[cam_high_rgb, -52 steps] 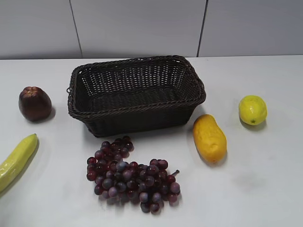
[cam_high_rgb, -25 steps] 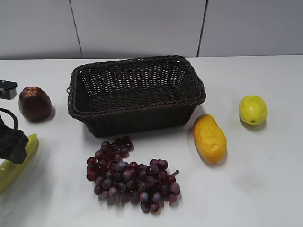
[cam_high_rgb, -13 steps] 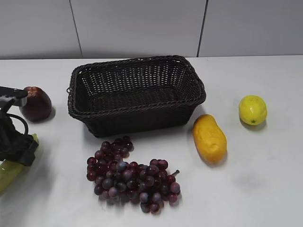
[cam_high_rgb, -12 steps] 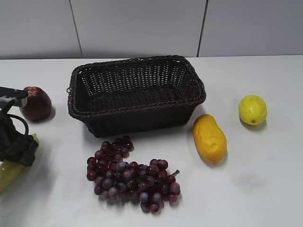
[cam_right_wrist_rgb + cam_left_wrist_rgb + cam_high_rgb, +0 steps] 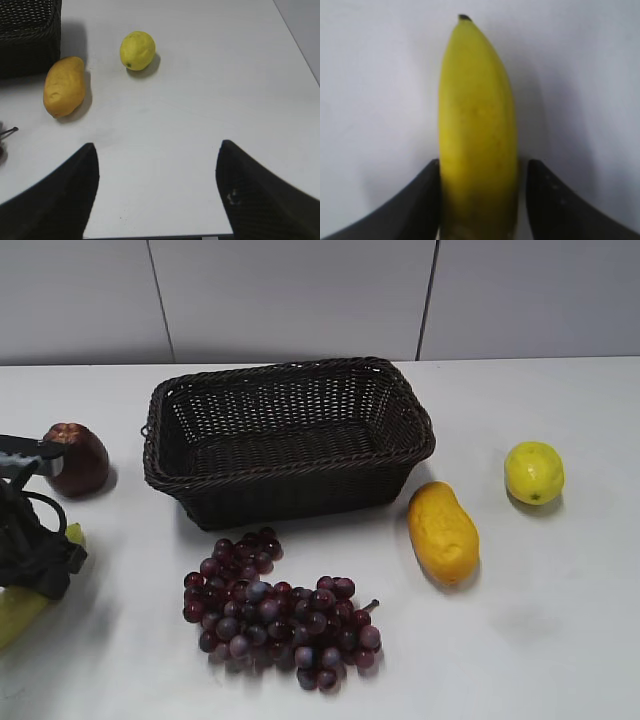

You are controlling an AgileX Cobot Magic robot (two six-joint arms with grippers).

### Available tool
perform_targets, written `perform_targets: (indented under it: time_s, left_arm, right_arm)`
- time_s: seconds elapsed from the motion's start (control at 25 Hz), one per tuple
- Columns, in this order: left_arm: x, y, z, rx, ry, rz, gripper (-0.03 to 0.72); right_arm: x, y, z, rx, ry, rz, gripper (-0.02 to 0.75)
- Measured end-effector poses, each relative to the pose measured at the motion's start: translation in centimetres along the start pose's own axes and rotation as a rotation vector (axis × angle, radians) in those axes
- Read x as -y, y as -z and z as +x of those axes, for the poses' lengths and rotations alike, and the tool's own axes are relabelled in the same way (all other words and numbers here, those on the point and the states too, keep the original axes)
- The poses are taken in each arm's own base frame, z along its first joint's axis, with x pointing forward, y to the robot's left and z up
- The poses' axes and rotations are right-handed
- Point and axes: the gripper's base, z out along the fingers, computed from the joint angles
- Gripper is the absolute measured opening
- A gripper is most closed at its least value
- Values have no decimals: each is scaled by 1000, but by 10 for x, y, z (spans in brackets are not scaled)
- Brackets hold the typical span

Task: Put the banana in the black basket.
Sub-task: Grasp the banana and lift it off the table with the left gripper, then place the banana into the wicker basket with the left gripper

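across the white table (image 5: pixel 560 640) everything sits spread out, and the black basket (image 5: pixel 288 435) is the biggest thing on it, standing upright near the back middle with nothing visible inside it. its corner also shows at the top left of the right wrist view (image 5: pixel 30 30).

just in front of the basket lies a bunch of dark red grapes (image 5: pixel 275 610), close to its front wall but apart from it. to the right of the grapes, beside the basket's right front corner, lies a stubby orange-yellow fruit (image 5: pixel 442 533), flat on the table. at the far left edge is the banana (image 5: pixel 18 610), lying on the table well apart from the basket, mostly covered by the left gripper (image 5: pixel 482 200) above it. in the left wrist view the banana (image 5: pixel 476 135) runs lengthwise up the frame with its dark tip away from the camera, and the two dark fingers (image 5: pixel 420 200) stand on either side of it, pressed to its flanks or nearly so, clamping the fruit.

behind the banana, left of the basket, sits a dark red apple (image 5: pixel 78 458). a yellow lemon (image 5: pixel 534 472) rests at the right, well apart from the basket.

the right gripper (image 5: pixel 157 195) hangs above bare table, its fingers spread wide and holding nothing.
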Motion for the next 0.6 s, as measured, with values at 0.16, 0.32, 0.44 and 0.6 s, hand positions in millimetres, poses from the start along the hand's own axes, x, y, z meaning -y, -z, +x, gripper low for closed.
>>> perform_targets:
  time_s: [0.16,0.32,0.44,0.6]
  left_arm:
    - [0,0,1,-15,0,2,409]
    - [1,4,5,-47,0,5,409]
    - [1,14,7,-48,-1,6,409]
    - [2,36,10,-10,-2,5,409]
  right_arm:
    - [0,0,0,0,0,0,582]
    - [0,0,0,0,0,0,582]
    - [0,0,0,0,0,0,582]
    - [0,0,0,0,0,0,582]
